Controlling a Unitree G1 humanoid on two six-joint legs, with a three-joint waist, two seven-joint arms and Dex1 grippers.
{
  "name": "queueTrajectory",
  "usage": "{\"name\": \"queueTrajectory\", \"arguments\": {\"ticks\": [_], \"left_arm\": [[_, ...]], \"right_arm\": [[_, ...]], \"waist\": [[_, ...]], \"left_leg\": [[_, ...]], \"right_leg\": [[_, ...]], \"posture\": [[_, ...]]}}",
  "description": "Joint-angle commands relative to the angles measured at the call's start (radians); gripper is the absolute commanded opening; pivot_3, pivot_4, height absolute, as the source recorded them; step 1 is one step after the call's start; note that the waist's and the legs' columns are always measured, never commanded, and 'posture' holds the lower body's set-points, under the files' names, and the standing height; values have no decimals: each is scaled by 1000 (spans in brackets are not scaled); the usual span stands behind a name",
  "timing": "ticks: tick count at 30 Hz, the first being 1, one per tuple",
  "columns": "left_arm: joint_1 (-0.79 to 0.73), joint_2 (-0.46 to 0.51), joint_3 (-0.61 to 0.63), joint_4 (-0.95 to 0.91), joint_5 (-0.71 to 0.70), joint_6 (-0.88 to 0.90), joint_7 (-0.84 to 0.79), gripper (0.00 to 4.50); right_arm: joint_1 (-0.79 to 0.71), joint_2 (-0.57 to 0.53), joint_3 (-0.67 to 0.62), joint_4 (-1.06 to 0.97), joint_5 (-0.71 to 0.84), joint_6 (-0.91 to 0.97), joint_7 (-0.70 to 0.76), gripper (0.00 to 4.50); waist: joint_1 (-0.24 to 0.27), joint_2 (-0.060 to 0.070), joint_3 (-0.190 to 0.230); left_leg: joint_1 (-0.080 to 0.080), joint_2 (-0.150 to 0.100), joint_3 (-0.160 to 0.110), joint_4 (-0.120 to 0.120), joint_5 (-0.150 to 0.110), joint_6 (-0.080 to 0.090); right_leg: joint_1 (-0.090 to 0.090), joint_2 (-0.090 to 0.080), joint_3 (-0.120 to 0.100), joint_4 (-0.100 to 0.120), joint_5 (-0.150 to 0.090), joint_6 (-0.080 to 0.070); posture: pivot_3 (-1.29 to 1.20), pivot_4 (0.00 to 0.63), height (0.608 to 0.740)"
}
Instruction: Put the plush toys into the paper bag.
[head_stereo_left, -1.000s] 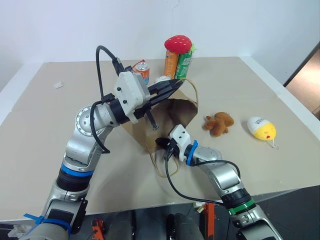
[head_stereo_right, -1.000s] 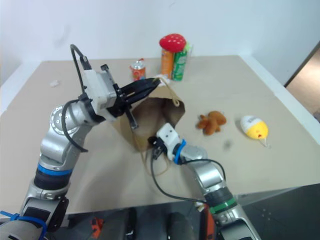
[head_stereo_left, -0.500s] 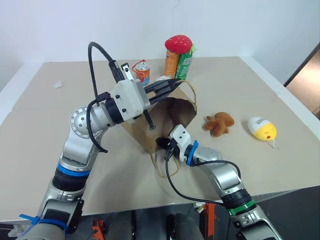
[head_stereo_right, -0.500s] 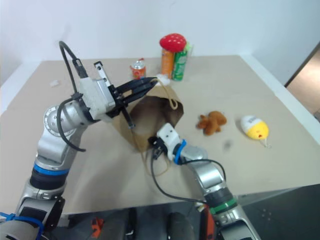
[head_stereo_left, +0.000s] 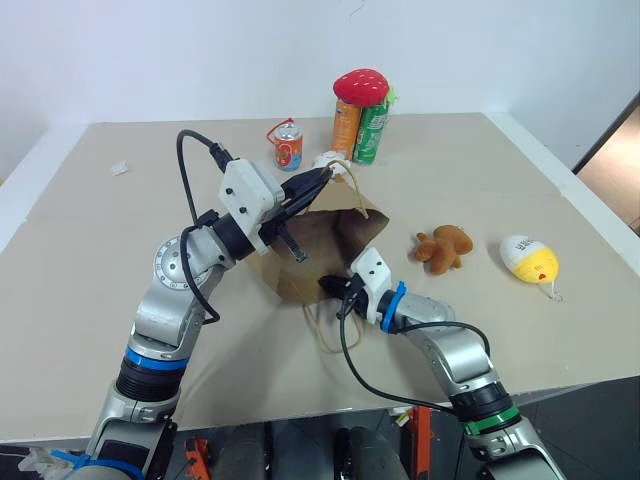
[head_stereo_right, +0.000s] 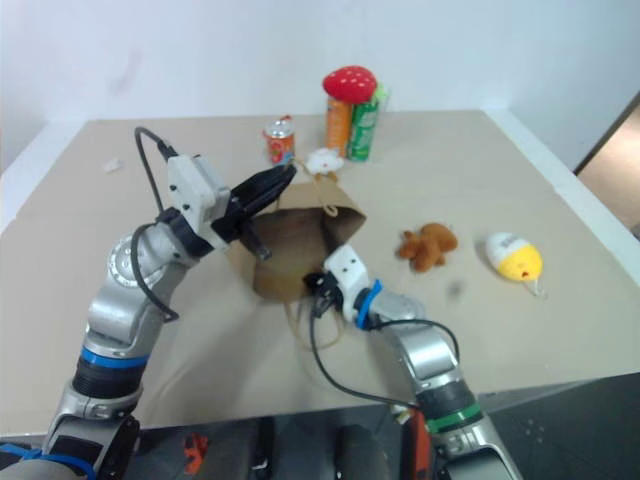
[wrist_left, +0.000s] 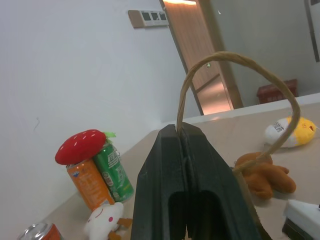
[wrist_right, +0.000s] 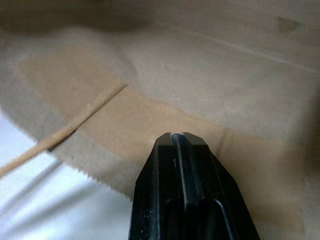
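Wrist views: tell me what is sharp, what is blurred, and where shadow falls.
Left wrist view: the tool up close is soft and dark, the cord handle and cans reasonably clear, with glare above the doorway. Right wrist view: the tool is a black shape against the paper bag, whose inside darkens toward the far fold; the bright patch by the sawtooth edge is washed out.
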Motion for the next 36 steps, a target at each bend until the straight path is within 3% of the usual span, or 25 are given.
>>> {"name": "queueTrajectory", "arguments": {"ticks": [1, 4, 8, 11, 16, 27, 30, 33, 34, 36], "left_arm": [[21, 19, 21, -23, -4, -11, -1, 0], [28, 30, 19, -29, -5, -15, -12, 0], [40, 42, 11, -40, -9, -20, -27, 0], [51, 46, 4, -53, -10, -20, -36, 0], [61, 51, 1, -76, -7, -18, -47, 0], [73, 29, 32, -128, -81, 100, 5, 0], [69, 25, 47, -142, -114, 150, 28, 0], [66, 22, 56, -152, -136, 182, 45, 0], [65, 22, 57, -154, -141, 189, 49, 0], [63, 24, 57, -156, -147, 198, 53, 0]], "right_arm": [[-1, -101, -133, -209, 145, 77, 101, 644], [8, -207, -270, -301, 297, 169, 184, 1593], [-8, -272, -429, -292, 461, 276, 189, 3254], [-30, -323, -505, -220, 475, 301, 167, 4431], [-31, -417, -416, -54, 230, 160, 86, 4431], [-71, -328, -257, 142, 5, 131, -84, 4431], [-57, -326, -256, 142, -6, 130, -89, 3679], [-41, -337, -248, 130, -18, 113, -71, 2285], [-36, -344, -244, 127, -26, 101, -65, 2095], [-28, -360, -233, 127, -46, 75, -52, 1210]], "waist": [[0, 0, 0], [1, -1, 0], [3, -1, 1], [1, -1, 2], [2, -1, 2], [0, -1, 2], [0, -1, 1], [0, -1, 1], [0, -1, 1], [0, -1, 1]], "left_leg": [[-1, 0, 0, 0, 0, 0], [-4, -1, 0, -1, 0, 0], [-5, -3, 0, -3, 0, 0], [-5, -3, 0, -3, 0, 0], [-5, -3, 0, -3, 0, 0], [-5, -3, 0, -3, 1, 2], [-5, -2, 0, -1, 1, 2], [-5, -2, -1, 1, 0, 1], [-5, -2, -1, 1, 0, 1], [-4, -2, -1, 2, 0, 0]], "right_leg": [[0, 0, 0, 0, 0, 0], [-3, 1, 0, 0, -1, 0], [-5, 2, 1, 0, -4, 0], [-5, 2, 1, 0, -4, 0], [-6, 3, 1, 0, -3, -1], [-6, 6, 5, 0, -3, 1], [-5, 7, 5, 0, -2, 1], [-4, 7, 5, 0, -2, 1], [-3, 7, 5, 0, -2, 1], [-2, 7, 5, 0, -2, 1]], "posture": [[0, 150, 740], [0, 150, 740], [0, 150, 740], [0, 150, 740], [0, 150, 740], [0, 150, 740], [0, 150, 740], [0, 150, 740], [0, 150, 740], [0, 150, 740]]}}
